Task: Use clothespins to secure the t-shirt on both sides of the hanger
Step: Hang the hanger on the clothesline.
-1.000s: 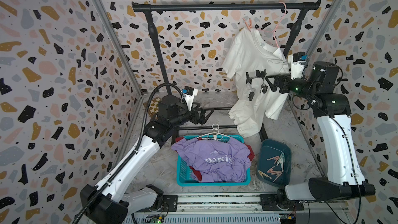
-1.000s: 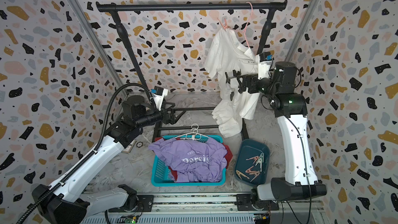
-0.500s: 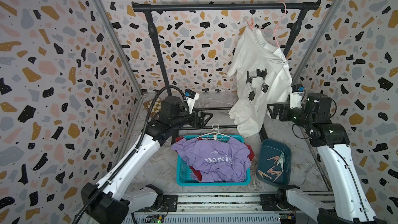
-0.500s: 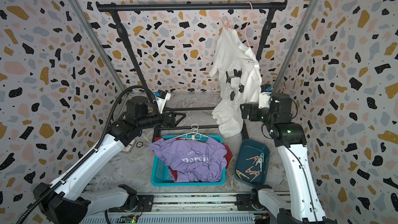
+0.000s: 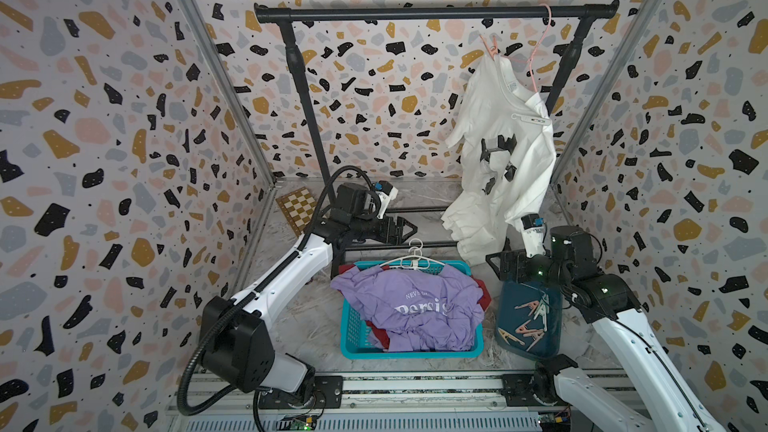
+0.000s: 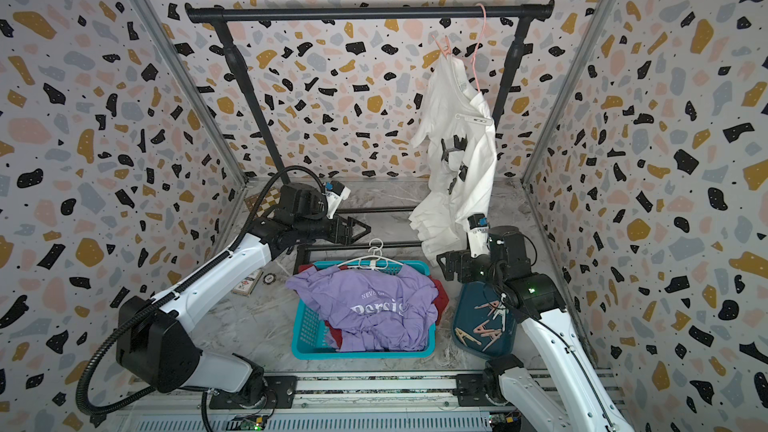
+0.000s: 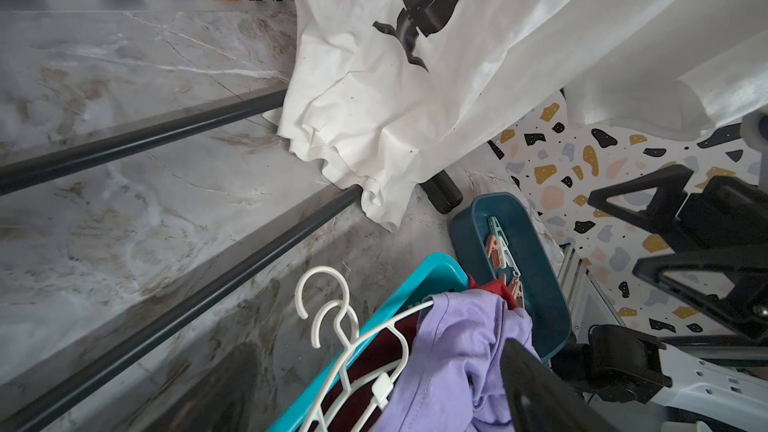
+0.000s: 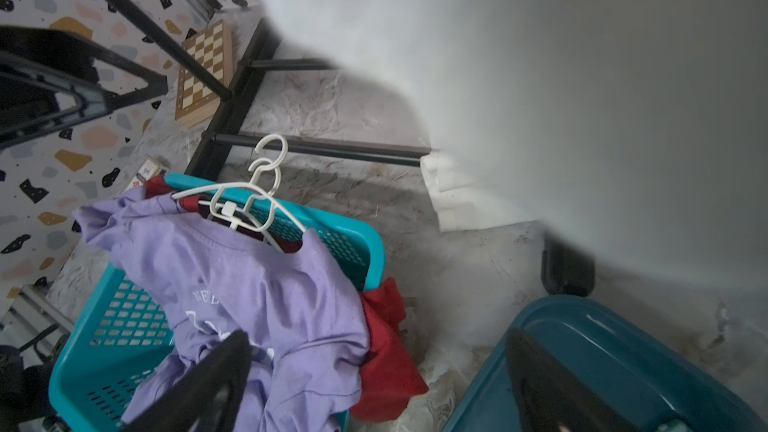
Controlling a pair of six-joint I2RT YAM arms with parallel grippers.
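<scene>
teal tray (image 5: 510, 305) holds clothespins (image 5: 528, 330); turquoise basket (image 5: 353, 326) holds purple shirt (image 5: 415, 305), white hangers (image 5: 409, 261)

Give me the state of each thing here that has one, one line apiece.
white t-shirt, hanging crooked on the pink hanger
pink clothespin, clipped on the upper shoulder
white clothespin, on the lower shoulder
left end effector, open, empty
right end effector, open, empty
tray, holding spare clothespins
basket, holding a purple shirt and white hangers
</scene>
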